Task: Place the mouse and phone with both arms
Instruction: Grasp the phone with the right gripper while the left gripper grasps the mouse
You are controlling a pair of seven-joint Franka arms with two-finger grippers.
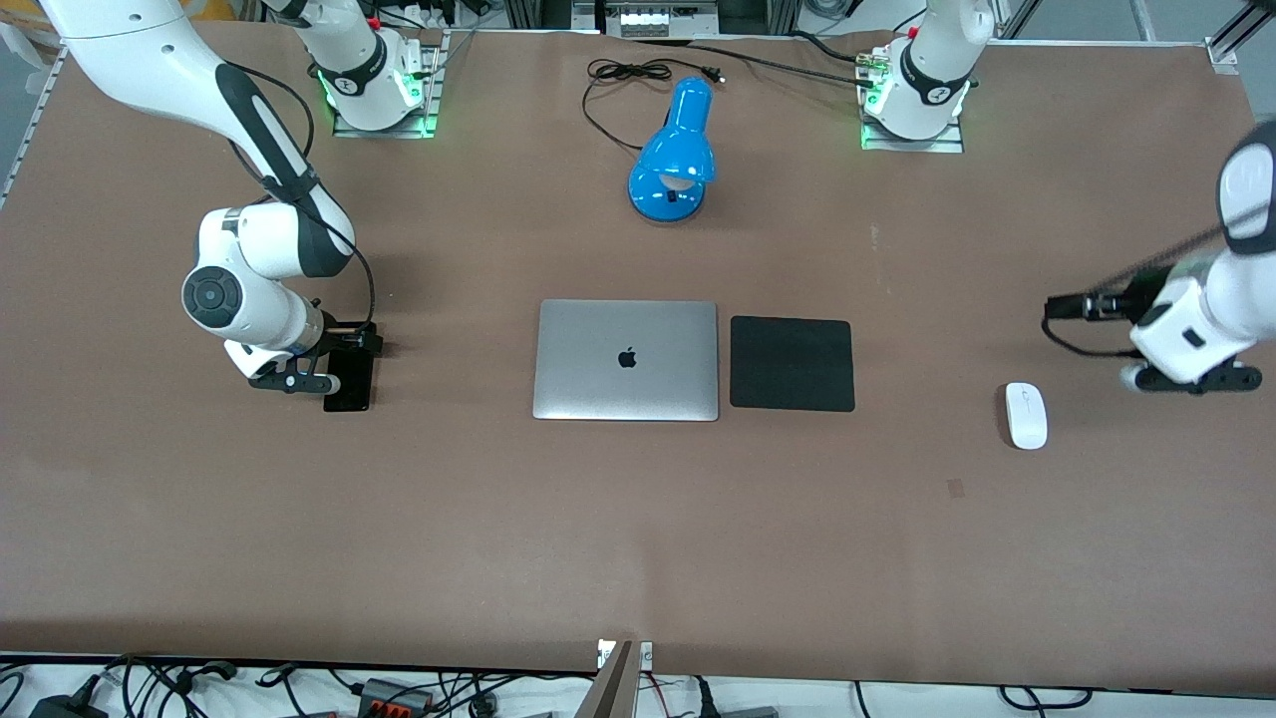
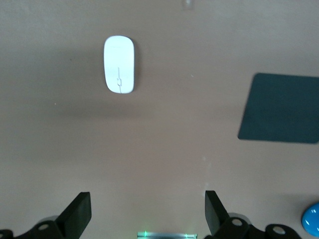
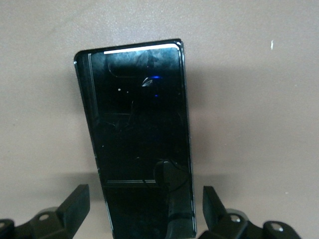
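Observation:
The black phone (image 1: 349, 387) lies flat on the table toward the right arm's end. My right gripper (image 1: 342, 371) is low over it and open. In the right wrist view the phone (image 3: 139, 134) runs between the two fingers (image 3: 75, 206) with a gap on each side. The white mouse (image 1: 1026, 415) lies toward the left arm's end. My left gripper (image 1: 1191, 383) is open and empty over bare table beside the mouse, toward the table's end. In the left wrist view the mouse (image 2: 119, 71) lies well ahead of the left gripper (image 2: 148, 214).
A shut silver laptop (image 1: 626, 360) lies at the table's middle with a square black mouse pad (image 1: 792, 364) beside it toward the left arm. A blue desk lamp (image 1: 675, 155) with its cord lies farther from the front camera.

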